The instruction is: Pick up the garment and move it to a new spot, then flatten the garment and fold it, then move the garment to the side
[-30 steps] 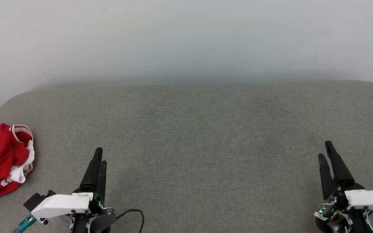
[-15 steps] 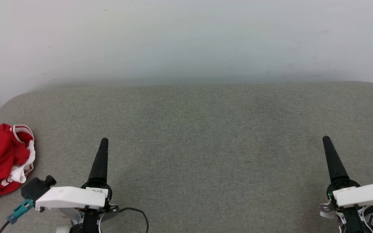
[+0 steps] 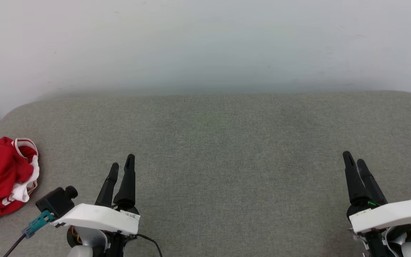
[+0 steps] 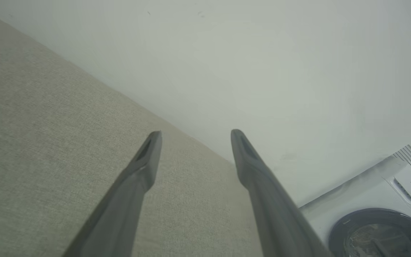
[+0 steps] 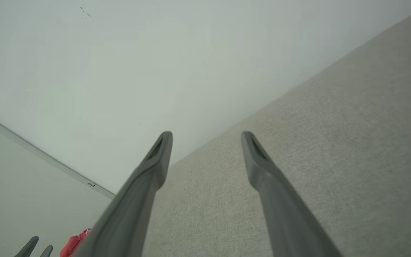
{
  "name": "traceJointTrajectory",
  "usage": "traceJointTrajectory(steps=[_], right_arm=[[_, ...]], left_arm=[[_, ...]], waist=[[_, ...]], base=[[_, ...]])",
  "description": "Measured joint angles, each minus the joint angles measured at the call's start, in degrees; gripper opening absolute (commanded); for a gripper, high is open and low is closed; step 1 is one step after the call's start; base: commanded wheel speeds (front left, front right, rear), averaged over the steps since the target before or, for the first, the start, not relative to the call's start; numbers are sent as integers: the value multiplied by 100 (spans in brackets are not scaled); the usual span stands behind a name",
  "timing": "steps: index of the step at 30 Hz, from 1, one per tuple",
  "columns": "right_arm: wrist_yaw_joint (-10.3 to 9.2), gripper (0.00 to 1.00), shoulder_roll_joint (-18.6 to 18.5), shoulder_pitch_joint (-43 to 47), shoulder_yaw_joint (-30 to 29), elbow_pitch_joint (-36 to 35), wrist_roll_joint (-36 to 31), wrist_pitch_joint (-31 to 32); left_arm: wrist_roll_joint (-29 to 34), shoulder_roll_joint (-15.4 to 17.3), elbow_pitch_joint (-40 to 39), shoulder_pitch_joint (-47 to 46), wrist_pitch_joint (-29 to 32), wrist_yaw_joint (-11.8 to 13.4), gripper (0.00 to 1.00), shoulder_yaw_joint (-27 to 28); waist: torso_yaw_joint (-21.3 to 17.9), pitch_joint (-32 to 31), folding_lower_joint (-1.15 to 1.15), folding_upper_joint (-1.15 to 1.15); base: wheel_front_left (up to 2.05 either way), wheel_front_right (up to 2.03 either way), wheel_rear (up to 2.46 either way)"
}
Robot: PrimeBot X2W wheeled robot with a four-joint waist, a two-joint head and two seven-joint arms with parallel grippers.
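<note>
The garment (image 3: 2,176) lies crumpled at the far left edge of the grey cushioned surface (image 3: 219,142); it is red with white, red-striped trim. A small red piece of the garment (image 5: 75,242) shows at the bottom left of the right wrist view. My left gripper (image 3: 122,165) hovers at the lower left, to the right of the garment and apart from it, open and empty. In its own wrist view the left gripper (image 4: 195,134) shows both fingers spread. My right gripper (image 3: 354,158) stands at the lower right, far from the garment, also open and empty (image 5: 206,135).
A pale wall (image 3: 205,43) rises behind the surface's far edge. A white washing machine (image 4: 376,214) with a dark round door shows at the lower right of the left wrist view. The left gripper's fingertips (image 5: 34,246) appear at the bottom left of the right wrist view.
Both grippers have rolled about their wrists, so their two fingers now show side by side again. The left gripper has shifted slightly right. The garment has not moved.
</note>
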Motion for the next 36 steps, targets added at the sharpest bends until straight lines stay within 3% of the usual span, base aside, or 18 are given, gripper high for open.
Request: traceJointTrajectory(steps=[10, 36], right_arm=[[0, 100, -9, 79, -71, -141, -998, -15], [0, 100, 35, 190, -46, -334, -2791, -76]], left_arm=[[975, 87, 85, 2, -203, 147, 100, -194], [2588, 261, 247, -26, -584, 448, 100, -612]], waist=[[9, -19, 0, 0], [10, -62, 0, 0]], base=[[0, 0, 0], [0, 0, 0]])
